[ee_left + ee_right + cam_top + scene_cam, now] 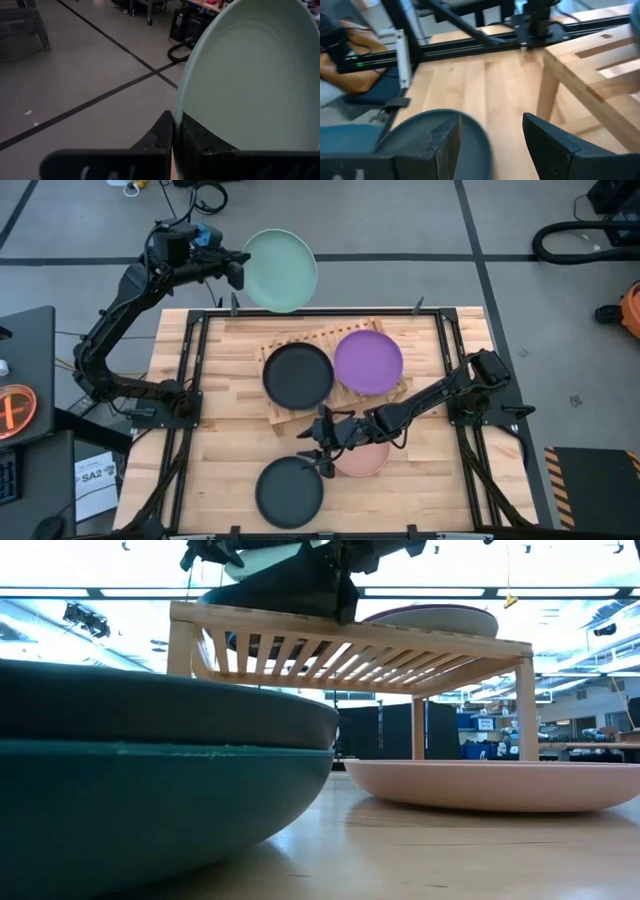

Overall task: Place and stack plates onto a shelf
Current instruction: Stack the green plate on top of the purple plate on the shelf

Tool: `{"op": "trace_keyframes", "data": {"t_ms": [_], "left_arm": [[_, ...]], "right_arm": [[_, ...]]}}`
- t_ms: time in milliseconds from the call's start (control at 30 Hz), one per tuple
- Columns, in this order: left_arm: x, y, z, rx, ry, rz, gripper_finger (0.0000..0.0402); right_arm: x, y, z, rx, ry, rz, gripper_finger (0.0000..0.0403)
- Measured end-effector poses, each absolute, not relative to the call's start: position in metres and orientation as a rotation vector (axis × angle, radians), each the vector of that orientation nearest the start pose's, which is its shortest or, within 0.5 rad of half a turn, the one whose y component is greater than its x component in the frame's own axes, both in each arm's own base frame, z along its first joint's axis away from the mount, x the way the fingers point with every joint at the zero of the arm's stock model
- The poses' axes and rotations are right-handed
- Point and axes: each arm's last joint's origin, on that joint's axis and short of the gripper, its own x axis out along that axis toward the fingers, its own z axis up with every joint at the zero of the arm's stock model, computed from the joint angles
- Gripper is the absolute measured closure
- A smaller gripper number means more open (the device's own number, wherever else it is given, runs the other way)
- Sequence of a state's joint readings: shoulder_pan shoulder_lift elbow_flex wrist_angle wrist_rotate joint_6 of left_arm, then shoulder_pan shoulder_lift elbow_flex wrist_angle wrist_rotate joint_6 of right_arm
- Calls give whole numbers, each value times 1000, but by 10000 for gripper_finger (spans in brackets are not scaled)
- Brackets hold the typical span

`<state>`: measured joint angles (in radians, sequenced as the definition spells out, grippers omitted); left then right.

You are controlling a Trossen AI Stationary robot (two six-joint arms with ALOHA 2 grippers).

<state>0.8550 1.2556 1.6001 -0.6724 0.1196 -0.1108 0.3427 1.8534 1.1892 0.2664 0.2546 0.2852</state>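
Observation:
My left gripper [243,266] is shut on a mint green plate [281,270], held in the air just past the table's far edge. The shelf [318,340], a low slatted wooden rack, carries a charcoal plate [298,375] and a purple plate [368,362] side by side. Near the front edge lies a dark plate [290,492]; the low view shows it resting on a dark teal plate [150,810]. A salmon pink plate [365,460] lies flat under my right arm. My right gripper [312,452] stands open over the dark plate's far rim [472,131]. My left gripper pinches the mint plate's rim [178,111] between its two fingers [161,134], one on each face, at the side nearest the arm. The fingers come roughly level from the table's left. The plate is lifted clear, sticking out beyond the fingers.
A black metal frame [320,313] runs around the tabletop, with rails down both sides. Bare wood lies left of the shelf and at the front right. Cables and a hose lie on the floor beyond the far edge.

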Motion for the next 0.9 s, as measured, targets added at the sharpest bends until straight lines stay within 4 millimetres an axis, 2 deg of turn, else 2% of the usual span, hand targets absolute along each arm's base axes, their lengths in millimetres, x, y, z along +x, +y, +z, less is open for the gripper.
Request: {"op": "trace_keyframes", "data": {"t_ms": [367, 700, 900], "left_arm": [[160, 178, 462, -268, 266, 746, 385], [160, 178, 461, -269, 267, 746, 385], [160, 179, 461, -270, 268, 746, 385]], "right_arm": [[396, 108, 216, 112, 359, -169, 186], [402, 83, 217, 125, 353, -243, 186], [403, 77, 217, 135, 350, -256, 186]]}}
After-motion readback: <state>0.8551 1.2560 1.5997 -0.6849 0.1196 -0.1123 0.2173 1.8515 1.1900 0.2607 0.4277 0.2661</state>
